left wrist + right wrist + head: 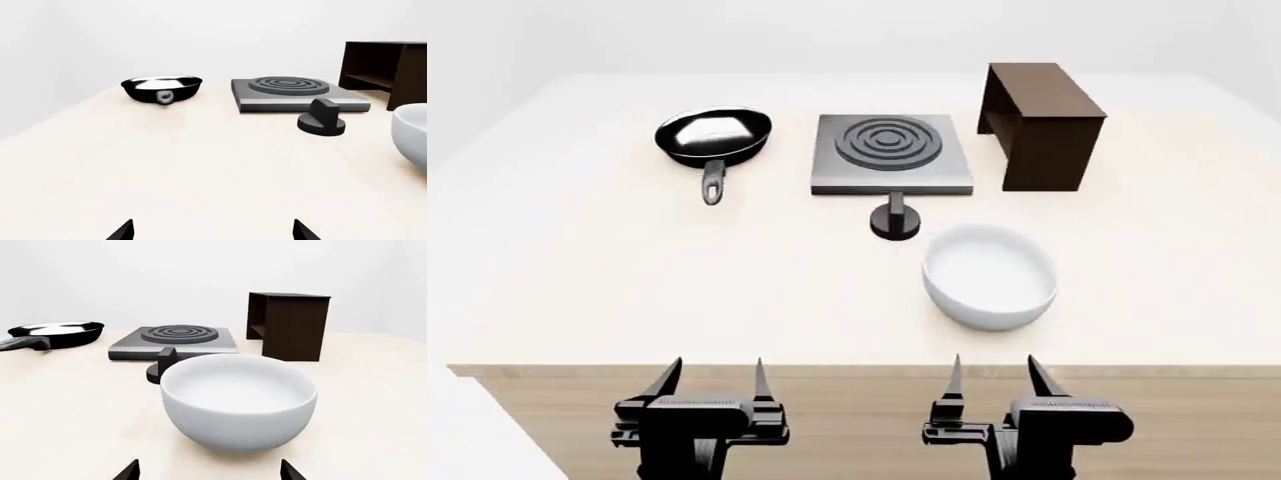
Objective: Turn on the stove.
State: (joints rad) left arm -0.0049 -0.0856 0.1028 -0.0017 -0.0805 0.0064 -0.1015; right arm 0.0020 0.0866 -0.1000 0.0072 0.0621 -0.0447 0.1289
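Observation:
The stove is a flat grey slab with a dark ringed burner, at the table's far middle; it also shows in the left wrist view and the right wrist view. Its black ridged knob stands just in front of it, seen too in the left wrist view and partly behind the bowl in the right wrist view. My left gripper and right gripper are both open and empty, at the table's near edge, far from the knob.
A black frying pan lies left of the stove. A brown wooden box stands to its right. A white bowl sits in front of the knob, directly ahead of my right gripper.

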